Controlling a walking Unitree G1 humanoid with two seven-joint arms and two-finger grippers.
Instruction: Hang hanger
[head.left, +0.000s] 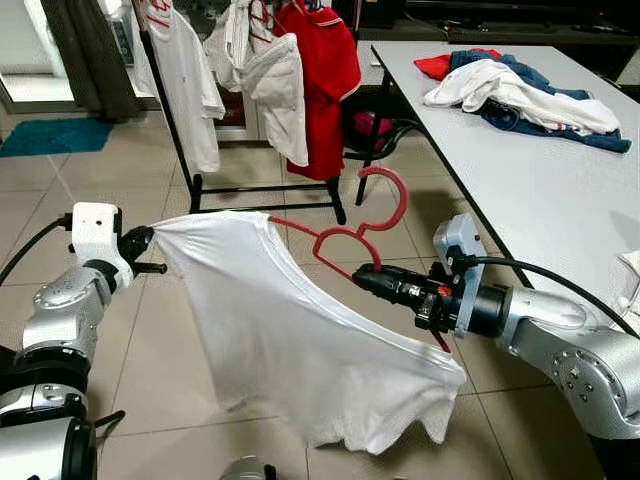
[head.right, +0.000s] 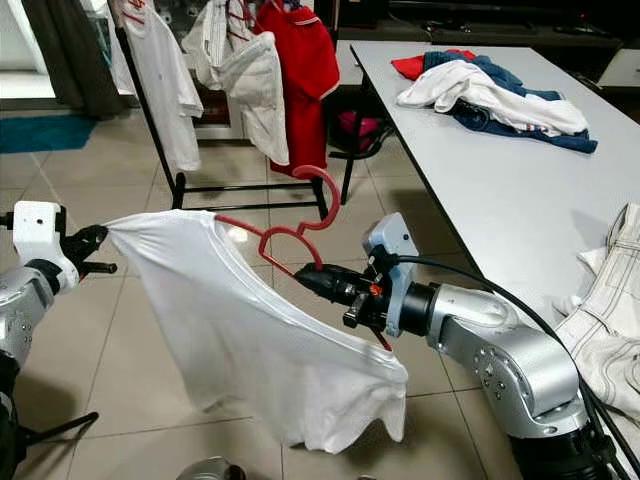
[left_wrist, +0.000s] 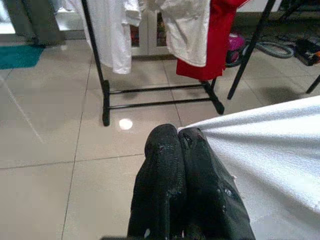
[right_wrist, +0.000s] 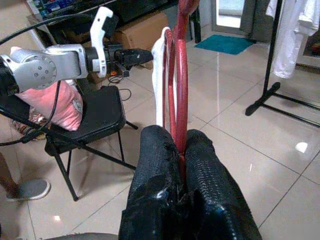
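Two grips: right gripper clamped on red hanger, left gripper pinching shirt shoulder, above floor, rack well ahead. Risk: shirt slipping off hanger if pulled.

Overall light: bright, even, indoor.
Glare: small round spot on the floor tiles by the clothes rack; another beside the rack foot in the right wrist view.
Shadows: soft, under the table.
Focus: eye views sharp; both wrist views soft up close, fingers slightly blurred.
Edge distortion: mild, possibly lens curvature.
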